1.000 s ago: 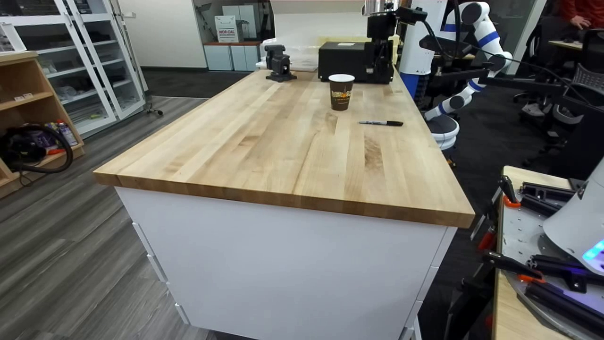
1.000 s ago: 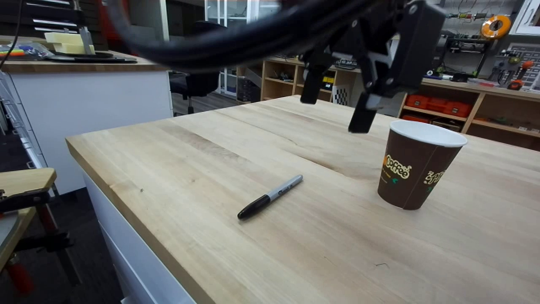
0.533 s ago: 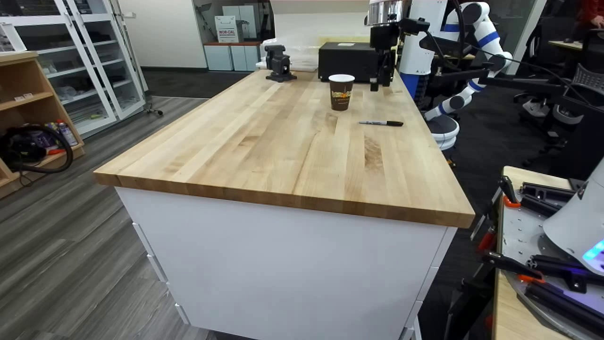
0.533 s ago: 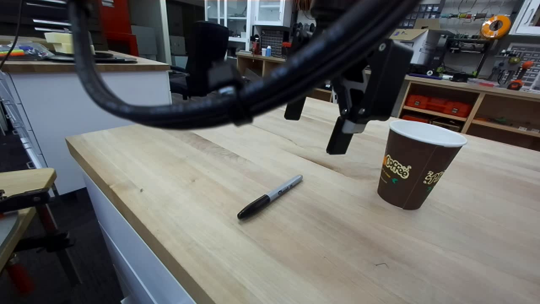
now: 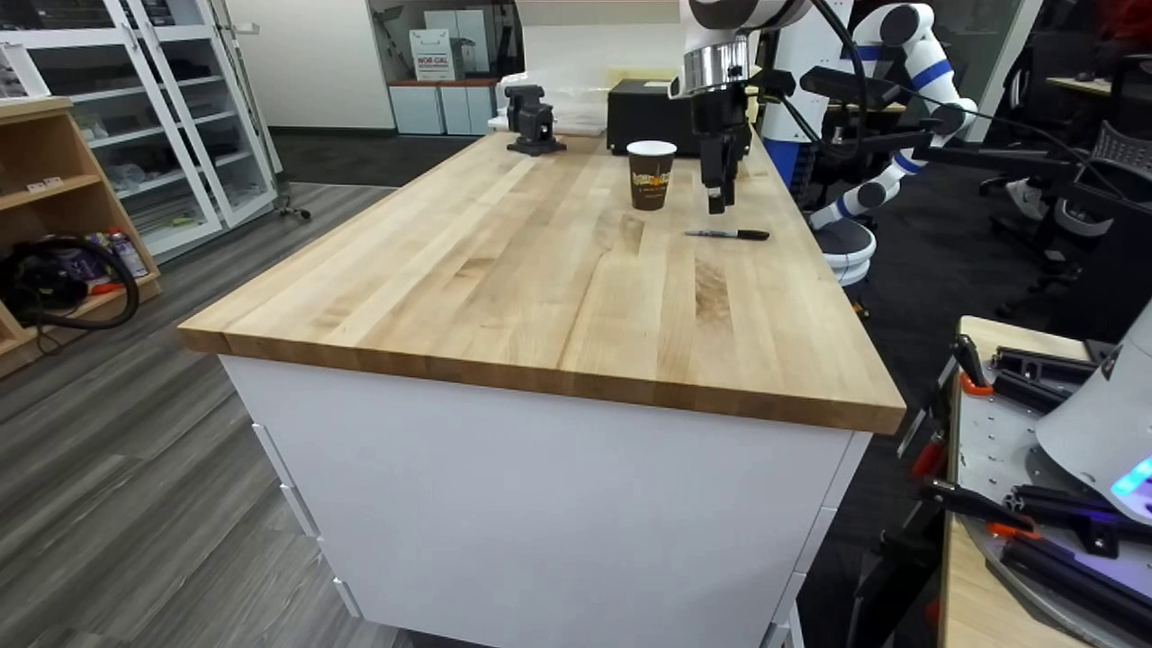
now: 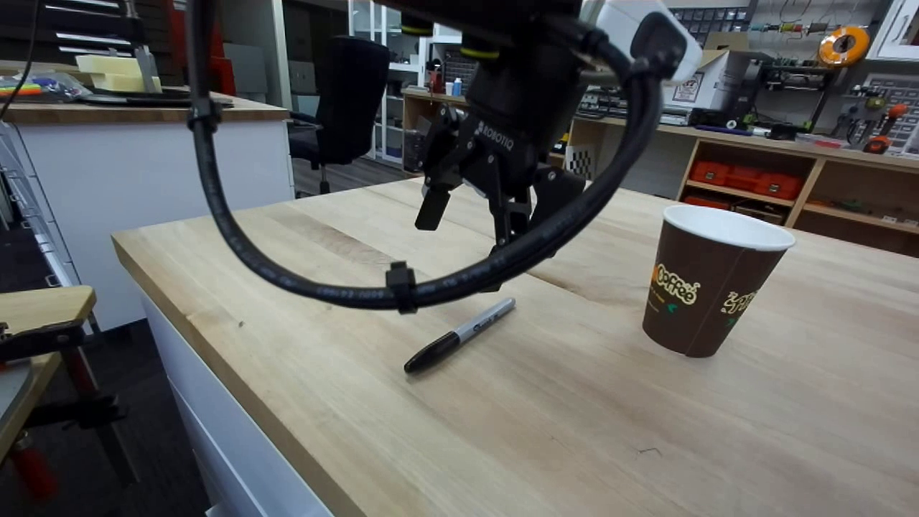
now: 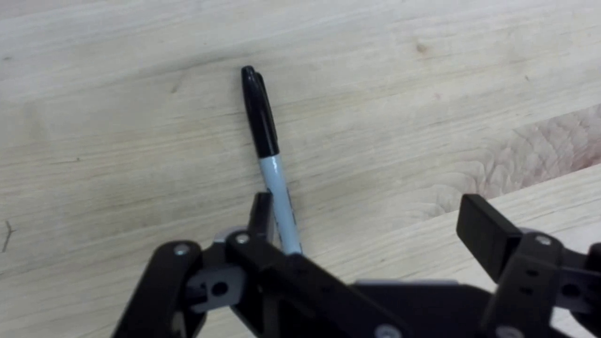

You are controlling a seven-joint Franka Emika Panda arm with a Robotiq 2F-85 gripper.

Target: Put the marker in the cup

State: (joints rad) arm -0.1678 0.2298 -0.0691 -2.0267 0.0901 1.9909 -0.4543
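The gripper [image 7: 368,213] hangs with its fingers spread wide. Lower down, the marker [image 7: 270,162] lies on the table [image 6: 574,402], its pale end partly hidden behind one finger in the wrist view.

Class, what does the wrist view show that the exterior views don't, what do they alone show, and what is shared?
Only the wrist view looks down past the open end effector, which hides one end of the marker. Only the exterior views show the upright cup and the edges of the table. Shared: the end effector and the marker lying on the table.
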